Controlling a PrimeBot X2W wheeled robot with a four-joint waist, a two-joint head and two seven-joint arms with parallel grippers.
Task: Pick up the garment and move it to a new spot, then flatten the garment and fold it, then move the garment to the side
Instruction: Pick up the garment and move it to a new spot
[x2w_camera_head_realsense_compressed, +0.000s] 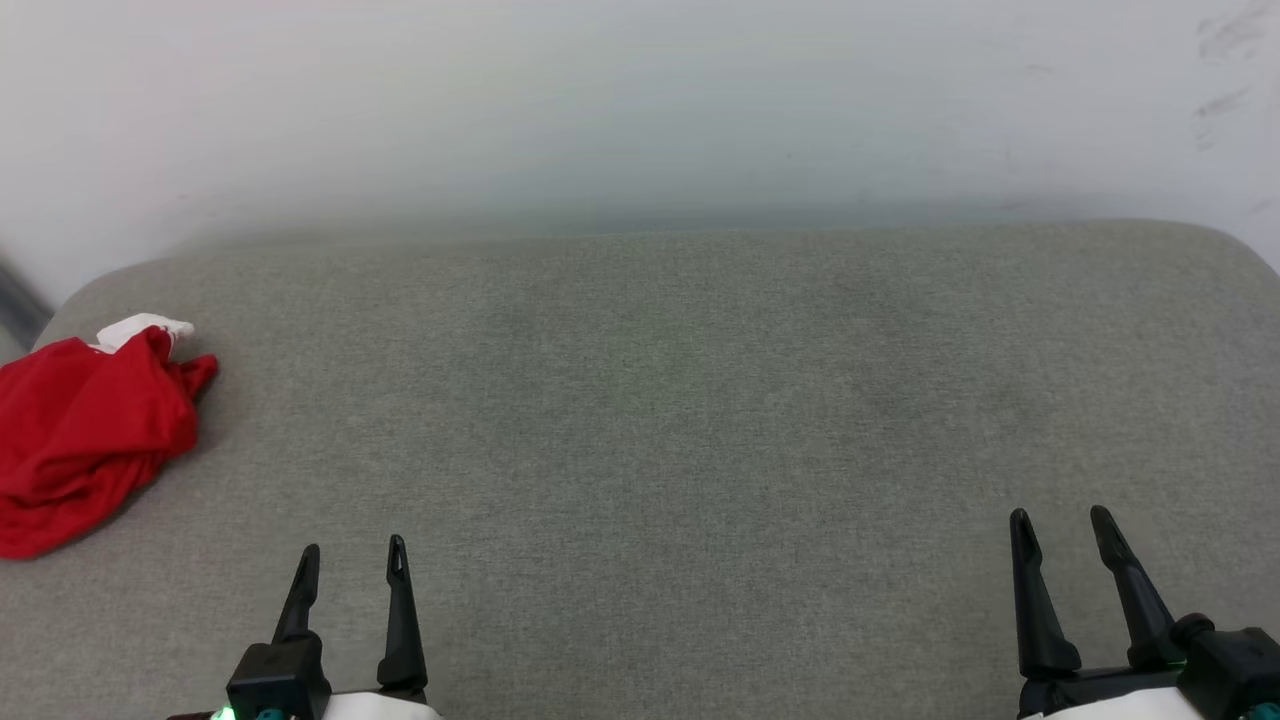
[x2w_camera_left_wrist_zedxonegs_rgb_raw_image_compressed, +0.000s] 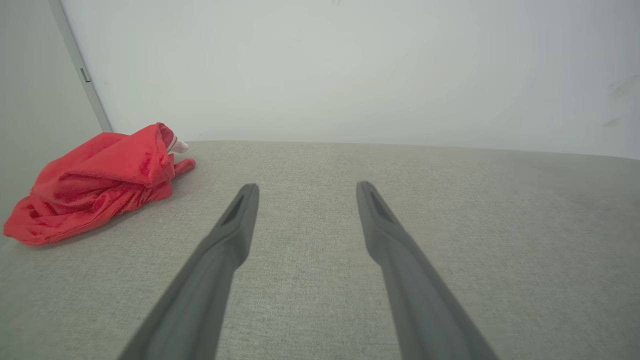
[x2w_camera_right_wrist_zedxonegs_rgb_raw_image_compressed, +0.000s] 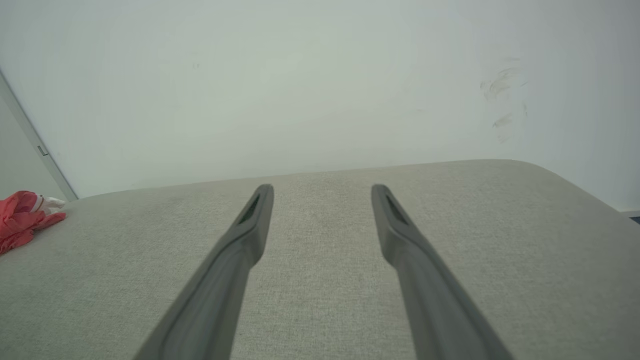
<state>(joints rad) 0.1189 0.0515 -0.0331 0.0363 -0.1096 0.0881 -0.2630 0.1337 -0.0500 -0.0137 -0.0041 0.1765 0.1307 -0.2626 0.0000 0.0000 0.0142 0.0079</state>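
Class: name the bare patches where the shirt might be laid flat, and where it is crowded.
Bare: the grey cushion from the garment rightward to its right edge, also between left tool and right tool. Crowded: its left edge.

Lit brightly and evenly, soft and diffuse. Only a faint, soft-edged shadow beside the garment (x2w_camera_left_wrist_zedxonegs_rgb_raw_image_compressed: 95, 185) at the left edge of the grey cushion (x2w_camera_head_realsense_compressed: 640, 420). Hazy and washed out along the cushion's far edge against the white wall (x2w_camera_head_realsense_compressed: 640, 100) in the head view. Blurred near the lens in both wrist views, fingers (x2w_camera_left_wrist_zedxonegs_rgb_raw_image_compressed: 200, 295) sharpening toward the tips. Bowed along the far edge by wide-angle distortion.
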